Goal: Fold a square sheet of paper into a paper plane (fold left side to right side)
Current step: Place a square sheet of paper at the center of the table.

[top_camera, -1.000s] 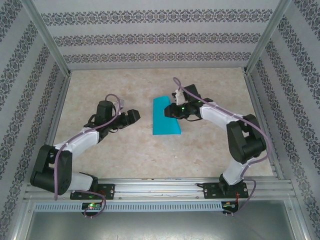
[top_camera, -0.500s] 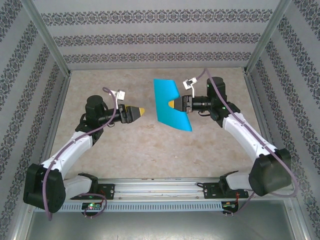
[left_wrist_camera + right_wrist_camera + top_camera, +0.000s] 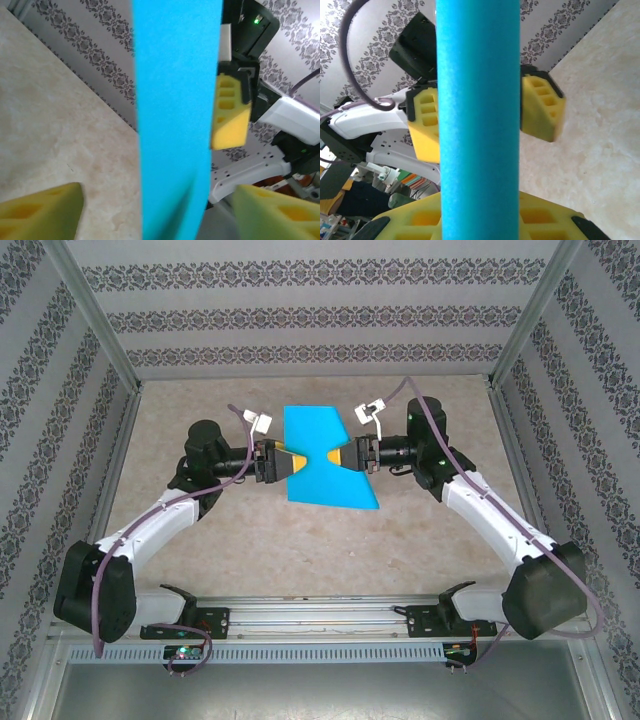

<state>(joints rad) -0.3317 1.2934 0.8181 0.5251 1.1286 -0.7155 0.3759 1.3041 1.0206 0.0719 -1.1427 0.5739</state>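
Beige marbled tabletop point(image 3: 300, 550) — damask-striped walls point(image 3: 320, 315), aluminium frame posts point(image 3: 95, 315).

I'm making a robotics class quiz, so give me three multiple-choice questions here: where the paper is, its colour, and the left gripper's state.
1. Where is the paper? A) flat on the table B) held up between both grippers C) by the arm bases
2. Its colour? A) teal-blue B) red C) white
3. The left gripper's jaws? A) shut on the paper B) shut on nothing C) open, astride the paper

B: the right gripper pinches it upright in mid-air.
A: teal-blue in every view.
C: its yellow fingers stand apart either side.
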